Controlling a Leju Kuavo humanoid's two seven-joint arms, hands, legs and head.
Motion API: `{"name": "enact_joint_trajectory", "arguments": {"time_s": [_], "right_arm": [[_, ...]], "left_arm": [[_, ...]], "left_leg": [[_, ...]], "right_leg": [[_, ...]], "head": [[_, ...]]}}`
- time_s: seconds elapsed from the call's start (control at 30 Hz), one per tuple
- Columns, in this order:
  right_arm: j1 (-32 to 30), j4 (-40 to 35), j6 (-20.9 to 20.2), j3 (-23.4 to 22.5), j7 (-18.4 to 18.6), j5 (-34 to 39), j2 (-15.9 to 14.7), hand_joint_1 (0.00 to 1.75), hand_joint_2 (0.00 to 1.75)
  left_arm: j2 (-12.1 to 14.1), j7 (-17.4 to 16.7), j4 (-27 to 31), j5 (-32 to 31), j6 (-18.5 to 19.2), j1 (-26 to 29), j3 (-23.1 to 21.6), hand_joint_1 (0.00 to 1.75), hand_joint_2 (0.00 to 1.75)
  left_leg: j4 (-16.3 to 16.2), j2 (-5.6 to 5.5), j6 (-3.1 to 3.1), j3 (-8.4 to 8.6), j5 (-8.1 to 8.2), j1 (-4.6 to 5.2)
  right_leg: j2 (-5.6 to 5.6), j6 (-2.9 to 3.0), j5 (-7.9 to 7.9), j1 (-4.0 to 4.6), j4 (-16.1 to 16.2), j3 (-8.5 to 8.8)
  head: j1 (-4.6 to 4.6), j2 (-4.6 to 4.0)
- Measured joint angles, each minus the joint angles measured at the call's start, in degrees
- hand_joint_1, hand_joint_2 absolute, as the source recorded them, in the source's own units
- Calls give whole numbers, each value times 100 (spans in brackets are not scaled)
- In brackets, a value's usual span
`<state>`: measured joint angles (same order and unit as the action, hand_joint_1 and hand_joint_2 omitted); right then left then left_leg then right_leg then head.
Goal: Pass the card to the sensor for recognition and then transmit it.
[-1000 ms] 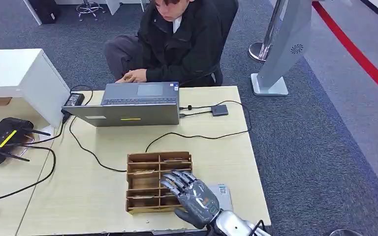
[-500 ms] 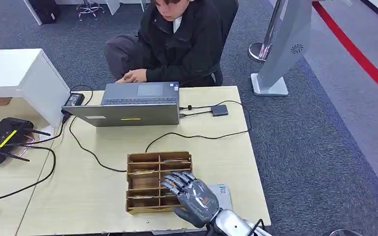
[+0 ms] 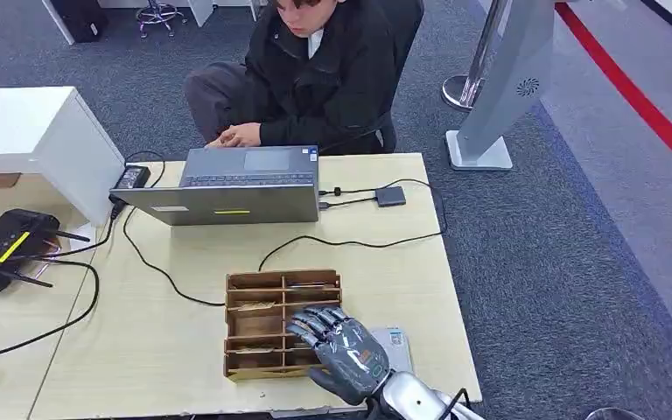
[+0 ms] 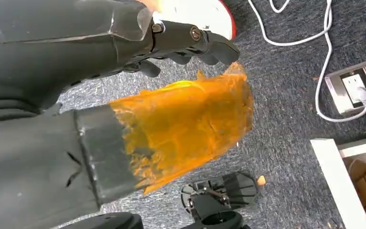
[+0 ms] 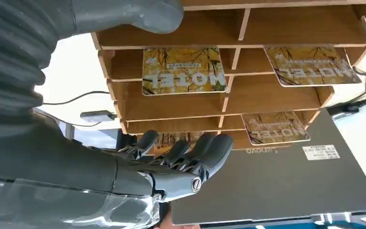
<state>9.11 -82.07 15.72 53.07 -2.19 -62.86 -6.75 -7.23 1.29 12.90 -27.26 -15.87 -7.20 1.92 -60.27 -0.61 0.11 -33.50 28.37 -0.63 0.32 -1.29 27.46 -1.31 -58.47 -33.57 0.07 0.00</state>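
Head view: the right hand (image 3: 343, 353) sits over the near right part of the wooden card rack (image 3: 262, 306) on the pale table (image 3: 166, 341), its fingers spread and slightly bent over the compartments, holding nothing. A white sensor pad (image 3: 400, 346) lies on the table just beside the rack, partly under the hand. Farther back a laptop (image 3: 232, 188) stands open in front of a seated person (image 3: 315, 74), and a black cable (image 3: 350, 241) runs across the table.

Left wrist view: the left hand (image 4: 171, 45) hangs over grey carpet (image 4: 286, 129), fingers curled in with nothing in them; an orange film (image 4: 186, 124) covers part of its thumb.

Right wrist view: the right hand's fingers (image 5: 205, 148) are apart and empty in front of the rack, where several hotel cards (image 5: 183, 69) lie in separate compartments, untouched
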Motion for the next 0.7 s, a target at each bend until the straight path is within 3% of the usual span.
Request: {"name": "enact_joint_trajectory", "arguments": {"time_s": [0.7], "right_arm": [[50,0,-114,66,26,35,0,47,175]], "left_arm": [[-4,0,0,-37,0,0,63,0,0]], "left_leg": [[0,0,0,0,0,0]], "right_leg": [[0,0,0,0,0,0]], "head": [[-2,0]]}}
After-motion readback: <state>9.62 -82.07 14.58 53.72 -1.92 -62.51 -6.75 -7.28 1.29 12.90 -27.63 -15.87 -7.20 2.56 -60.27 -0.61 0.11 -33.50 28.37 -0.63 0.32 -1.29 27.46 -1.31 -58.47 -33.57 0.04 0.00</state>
